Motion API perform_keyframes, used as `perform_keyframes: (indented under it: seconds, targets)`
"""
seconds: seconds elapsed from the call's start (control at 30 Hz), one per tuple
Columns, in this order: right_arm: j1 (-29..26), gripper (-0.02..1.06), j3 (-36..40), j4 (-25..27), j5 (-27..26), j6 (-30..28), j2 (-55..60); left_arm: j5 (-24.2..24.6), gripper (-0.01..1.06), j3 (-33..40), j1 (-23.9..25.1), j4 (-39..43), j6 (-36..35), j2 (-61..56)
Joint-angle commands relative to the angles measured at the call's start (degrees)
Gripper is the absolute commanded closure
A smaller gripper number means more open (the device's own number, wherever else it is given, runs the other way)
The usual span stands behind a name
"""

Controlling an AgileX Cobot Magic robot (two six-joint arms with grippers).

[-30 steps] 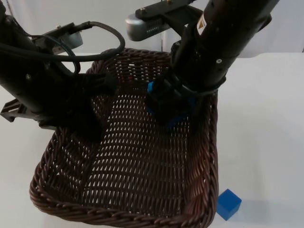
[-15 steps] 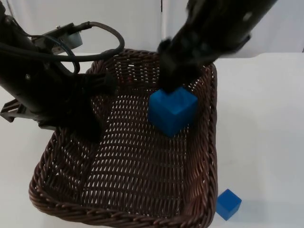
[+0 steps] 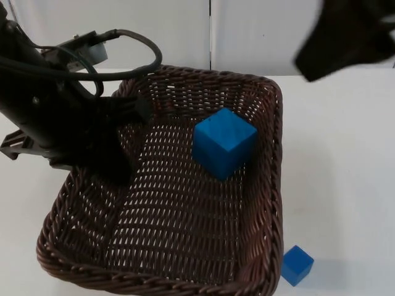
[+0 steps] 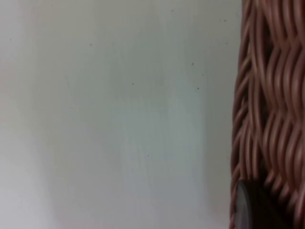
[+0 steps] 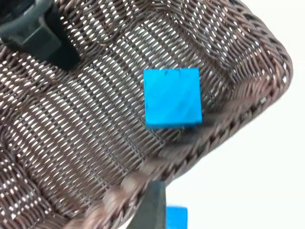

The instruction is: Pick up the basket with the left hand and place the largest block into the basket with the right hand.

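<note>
Basket (image 3: pixel 185 246) of dark wicker is gripped at its left rim by the left gripper (image 3: pixel 133 111), jaws clamped on the weave, arm reaching in from the upper left. Large blue block (image 3: pixel 224 140) sits inside, near the far right wall. Right gripper (image 3: pixel 345 37) hangs raised at upper right; its jaws cannot be told. Small blue block (image 3: pixel 297 264) lies on the tabletop (image 3: pixel 345 185) just beside the basket's near right corner. No readable writing.

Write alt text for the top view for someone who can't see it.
A large blue block lies inside a dark brown wicker basket, which the left gripper holds by its rim. A small blue block sits on the white table beside the basket, and the right arm is raised, blurred.
</note>
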Motion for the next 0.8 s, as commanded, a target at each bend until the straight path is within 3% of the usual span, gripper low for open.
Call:
perform_keyframes:
  seconds: [0.0, 0.23, 0.77]
  targets:
    - [0.2, 0.26, 2.4, -0.2, -1.5, 1.2, -3.1, 0.5, 1.05, -0.5, -0.4, -1.6, -0.2, -0.5]
    - [0.2, 0.26, 9.0, -0.2, -4.7, 2.0, -13.0, 0.2, 1.05, -0.5, -0.4, -1.9, -0.2, -0.5]
    - [0.2, 0.26, 9.9, -0.4, -5.1, 1.9, -16.1, -3.1, 1.05, -0.5, -0.4, -1.2, -0.2, -0.1]
